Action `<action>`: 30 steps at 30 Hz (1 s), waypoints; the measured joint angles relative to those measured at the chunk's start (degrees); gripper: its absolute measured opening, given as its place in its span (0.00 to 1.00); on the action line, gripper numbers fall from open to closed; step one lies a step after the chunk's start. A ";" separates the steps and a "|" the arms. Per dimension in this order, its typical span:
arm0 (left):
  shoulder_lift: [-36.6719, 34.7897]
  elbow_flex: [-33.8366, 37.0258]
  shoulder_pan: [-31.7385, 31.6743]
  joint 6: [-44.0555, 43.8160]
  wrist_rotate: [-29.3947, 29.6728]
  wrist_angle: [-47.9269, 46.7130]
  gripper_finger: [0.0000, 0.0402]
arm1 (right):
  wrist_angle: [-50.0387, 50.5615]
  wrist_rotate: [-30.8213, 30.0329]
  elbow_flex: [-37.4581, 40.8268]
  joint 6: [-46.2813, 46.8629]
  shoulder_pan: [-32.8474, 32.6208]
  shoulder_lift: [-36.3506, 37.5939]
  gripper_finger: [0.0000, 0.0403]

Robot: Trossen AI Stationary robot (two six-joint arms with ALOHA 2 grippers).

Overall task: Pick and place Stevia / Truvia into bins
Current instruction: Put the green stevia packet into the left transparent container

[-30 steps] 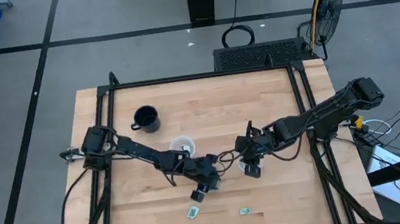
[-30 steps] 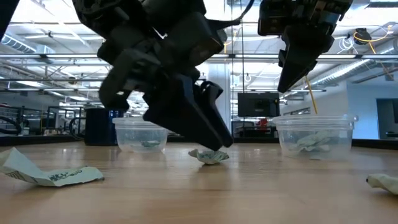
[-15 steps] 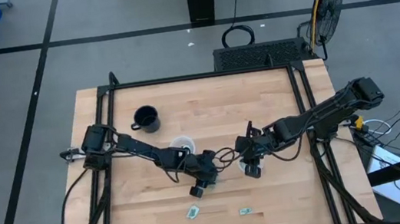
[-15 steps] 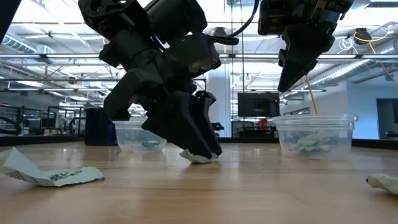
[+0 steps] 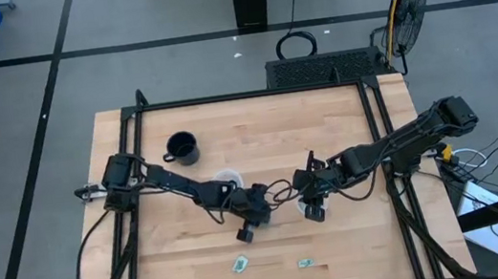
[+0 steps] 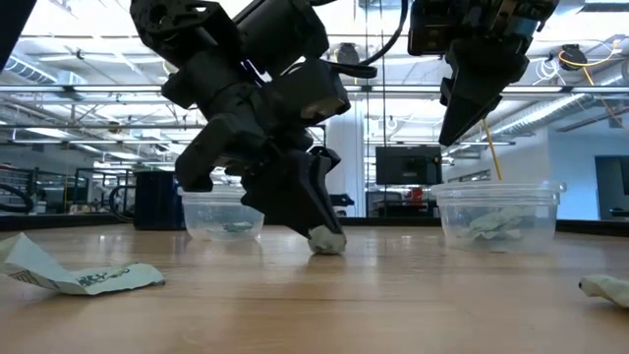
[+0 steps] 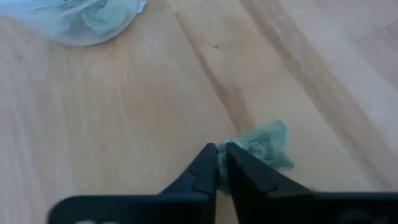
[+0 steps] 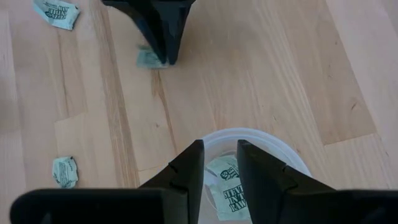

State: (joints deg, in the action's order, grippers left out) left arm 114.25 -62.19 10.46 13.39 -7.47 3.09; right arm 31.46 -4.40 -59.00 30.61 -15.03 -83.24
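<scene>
Pinching a crumpled Stevia packet point(image 7: 264, 144) against the bench point(image 5: 257, 129), the left gripper point(image 7: 219, 163) sits at centre, a clear bin point(image 5: 226, 178) at its 10 o'clock. At 3 o'clock, the right gripper point(image 8: 219, 160) hovers narrowly parted over the second bin point(image 8: 283, 154).

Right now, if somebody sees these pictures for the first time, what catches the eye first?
The left gripper catches it first, shut on a crumpled packet down on the wood mid-table. Beside it the right gripper hangs open over a cup with packets inside, and two packets lie loose near the front edge.
</scene>
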 joint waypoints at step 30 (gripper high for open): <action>-23.49 9.45 -10.84 -2.60 10.45 -30.49 0.16 | -1.71 0.00 0.00 0.17 0.00 0.00 0.22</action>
State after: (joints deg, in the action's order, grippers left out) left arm 90.76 -52.75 -0.38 10.80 2.98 -27.40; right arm 29.75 -4.40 -59.00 30.79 -15.03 -83.24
